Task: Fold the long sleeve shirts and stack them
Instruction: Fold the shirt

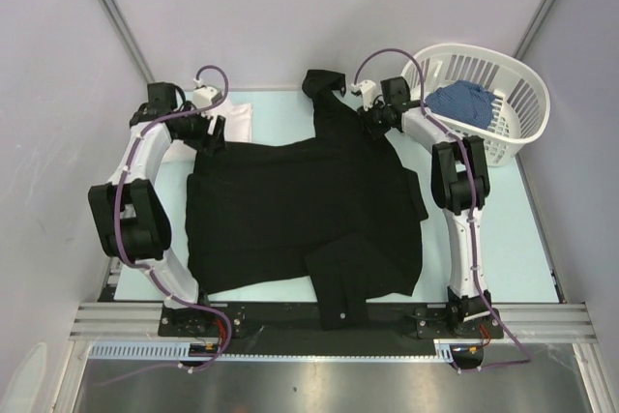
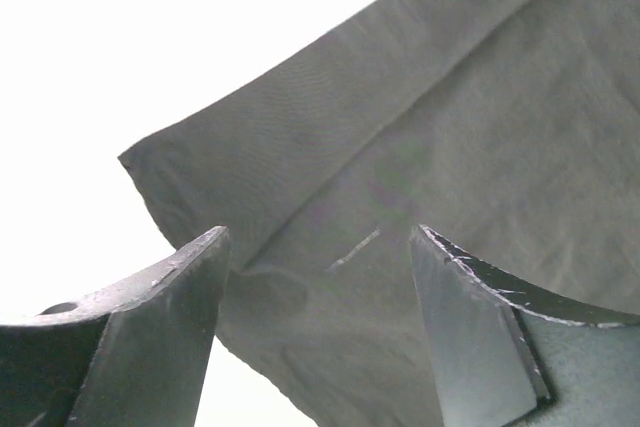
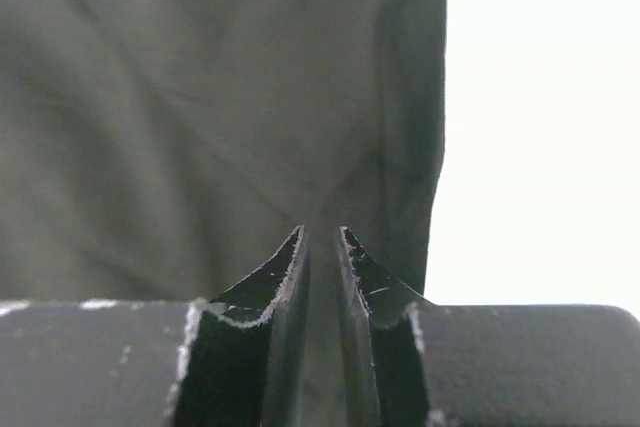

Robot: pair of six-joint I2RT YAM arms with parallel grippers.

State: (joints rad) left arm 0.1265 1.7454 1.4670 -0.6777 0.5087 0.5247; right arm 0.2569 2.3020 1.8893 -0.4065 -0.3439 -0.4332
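At the far edge of the table (image 1: 542, 249), the right gripper (image 3: 320, 237) is slightly open over the black shirt (image 1: 300, 200) and the left gripper (image 2: 318, 231) is wide open and empty; one-sided pulling may skew it.

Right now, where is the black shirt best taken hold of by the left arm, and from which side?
Probably at the far-left corner of the black shirt, coming down from above. There the cloth ends in a free, flat edge with nothing lying on it. The open left gripper hangs just over it, its fingers on either side of a low fold.
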